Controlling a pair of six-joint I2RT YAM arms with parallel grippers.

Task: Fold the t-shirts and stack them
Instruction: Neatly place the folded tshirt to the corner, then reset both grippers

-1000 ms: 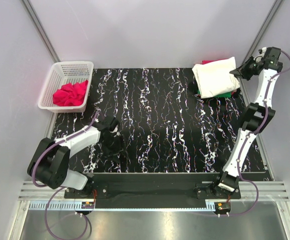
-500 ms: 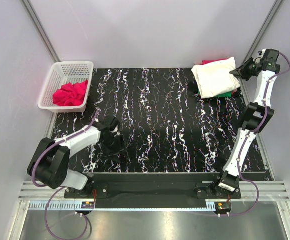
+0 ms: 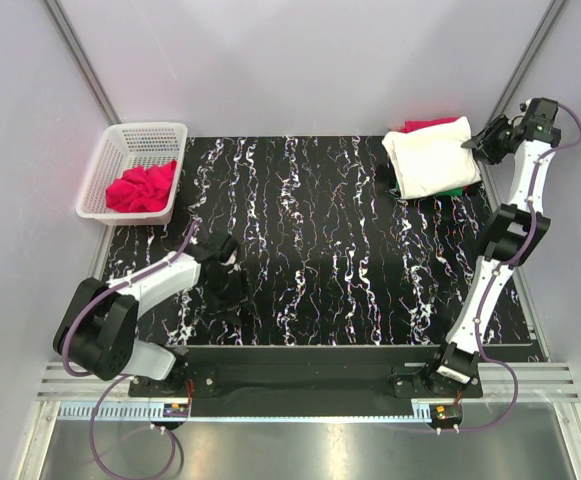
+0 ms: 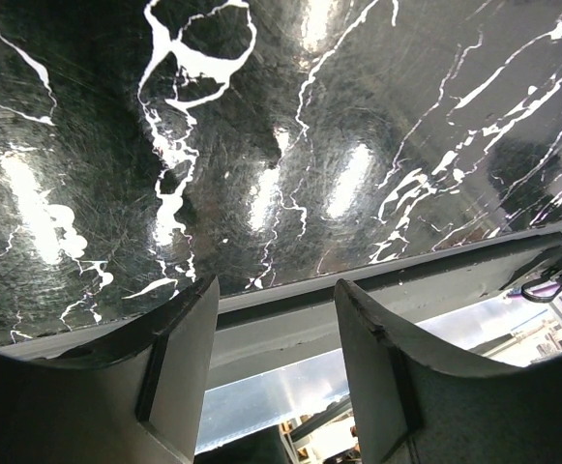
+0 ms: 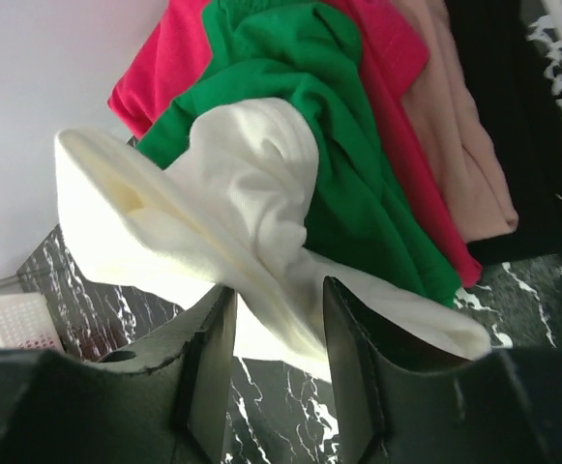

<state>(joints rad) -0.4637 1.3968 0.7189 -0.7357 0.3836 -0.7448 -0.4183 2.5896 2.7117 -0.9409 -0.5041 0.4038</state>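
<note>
A stack of folded t-shirts lies at the table's far right corner: a white one (image 3: 430, 155) on top, a green one (image 3: 457, 188) under it, a pinkish-red one (image 3: 425, 124) showing at the back. In the right wrist view the white shirt (image 5: 251, 203) lies over the green (image 5: 329, 126) and the pinkish-red (image 5: 179, 58). My right gripper (image 3: 477, 143) (image 5: 276, 290) is at the stack's right edge, jaws apart, with the white shirt's edge loose between them. Near the table's front left, my left gripper (image 3: 228, 295) (image 4: 276, 285) hangs open and holds nothing.
A white basket (image 3: 145, 128) at the far left holds a crumpled pinkish-red shirt (image 3: 142, 186). A black cloth lies at the bottom of the stack, under a pale pink one. Grey walls close in the back and both sides. The table's front rail (image 4: 290, 329) runs under the left gripper.
The right gripper's jaws have parted, letting go of the white shirt's edge, and the wrist has shifted slightly down and to the side. The left arm has not moved.
</note>
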